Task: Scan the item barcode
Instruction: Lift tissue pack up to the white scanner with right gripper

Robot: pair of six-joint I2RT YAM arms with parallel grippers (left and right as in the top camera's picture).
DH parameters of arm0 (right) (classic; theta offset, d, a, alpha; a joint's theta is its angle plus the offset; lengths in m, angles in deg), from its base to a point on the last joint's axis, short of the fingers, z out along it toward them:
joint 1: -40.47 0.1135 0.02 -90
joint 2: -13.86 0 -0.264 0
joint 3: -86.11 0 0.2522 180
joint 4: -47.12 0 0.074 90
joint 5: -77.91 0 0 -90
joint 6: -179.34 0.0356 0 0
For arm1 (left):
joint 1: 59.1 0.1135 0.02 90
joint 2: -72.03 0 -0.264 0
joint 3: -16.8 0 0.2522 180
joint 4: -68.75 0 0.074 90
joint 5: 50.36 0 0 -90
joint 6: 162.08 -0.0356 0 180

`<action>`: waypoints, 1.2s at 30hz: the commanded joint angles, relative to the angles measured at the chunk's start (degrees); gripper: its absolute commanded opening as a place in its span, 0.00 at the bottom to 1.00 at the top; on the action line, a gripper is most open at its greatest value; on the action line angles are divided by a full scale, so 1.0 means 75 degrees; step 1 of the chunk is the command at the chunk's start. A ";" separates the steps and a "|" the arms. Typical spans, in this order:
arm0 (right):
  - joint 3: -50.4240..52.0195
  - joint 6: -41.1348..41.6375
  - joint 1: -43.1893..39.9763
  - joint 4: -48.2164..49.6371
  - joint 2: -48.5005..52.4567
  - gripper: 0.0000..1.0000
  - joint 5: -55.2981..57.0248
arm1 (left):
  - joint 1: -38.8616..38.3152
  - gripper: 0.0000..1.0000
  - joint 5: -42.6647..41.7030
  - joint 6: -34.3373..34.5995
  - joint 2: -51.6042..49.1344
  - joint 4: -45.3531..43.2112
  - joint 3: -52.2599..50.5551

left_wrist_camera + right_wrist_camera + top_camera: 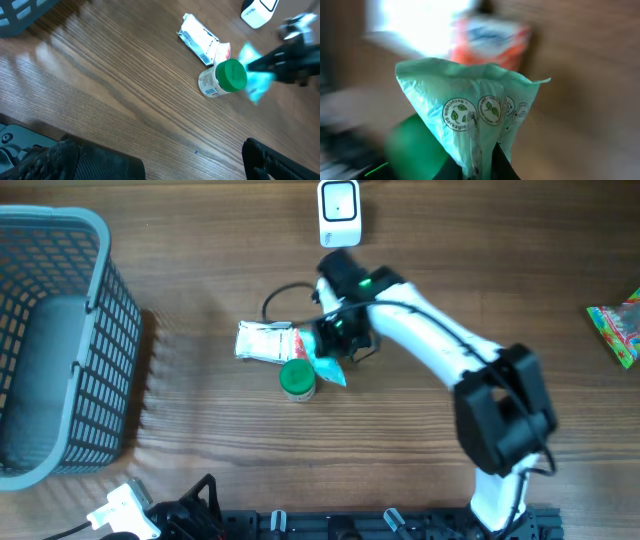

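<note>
The right end effector [479, 167] is clamped on the edge of the pale green packet [470, 115]. The packet is near the middle of the tabletop [200, 450], just beside the green-lidded jar [297, 379] and at about six o'clock from the white scanner [338, 210]. The grasp looks done; carrying the packet up and presenting its barcode remain. No barcode shows on it. The left end effector [175, 162] hangs at the seven o'clock edge, fingers wide apart.
</note>
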 commanded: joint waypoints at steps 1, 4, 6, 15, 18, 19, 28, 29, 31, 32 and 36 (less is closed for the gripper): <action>-0.0315 0.0111 -0.1236 -0.0425 -0.0697 0.04 -0.4234 | -0.0038 1.00 -0.0061 0.0047 0.0023 0.0085 -0.0023; -0.0309 0.0312 -0.1865 -0.0772 -0.0691 0.04 -0.5811 | -0.0038 1.00 -0.0061 0.0050 0.0023 0.0085 -0.0023; -0.0309 0.0297 -0.1950 -0.0743 -0.0688 0.04 -0.7277 | -0.0038 1.00 -0.0061 0.0047 0.0023 0.0085 -0.0023; -0.0309 -0.6441 -0.1923 -0.0595 -0.0688 0.04 -0.7842 | -0.0038 1.00 -0.0061 0.0047 0.0023 0.0085 -0.0023; -0.0309 -0.8084 -0.1684 -0.1411 -0.0688 0.04 -0.7784 | -0.0038 1.00 -0.0061 0.0050 0.0023 0.0085 -0.0023; -0.0309 -0.8113 -0.1588 -0.1492 -0.0688 0.05 -0.7568 | -0.0038 1.00 -0.0061 0.0047 0.0023 0.0085 -0.0023; -0.0312 -0.2908 -0.0691 -0.0163 -0.0691 0.05 0.1078 | -0.0038 1.00 -0.0061 0.0047 0.0023 0.0085 -0.0023; -0.0321 -0.2401 -0.0691 0.0207 -0.0688 0.05 0.2133 | -0.0038 1.00 -0.0061 0.0047 0.0023 0.0085 -0.0023; -0.0321 -0.2463 -0.0691 0.0822 -0.0627 0.05 0.3873 | -0.0038 1.00 -0.0061 0.0047 0.0023 0.0085 -0.0023; -0.0321 -0.2463 -0.0691 0.0941 -0.0560 0.05 0.4266 | -0.0038 1.00 -0.0061 0.0047 0.0023 0.0085 -0.0023; -0.0580 -0.2317 -0.0691 0.1926 -0.0216 0.04 0.5106 | -0.0038 1.00 -0.0061 0.0050 0.0023 0.0085 -0.0023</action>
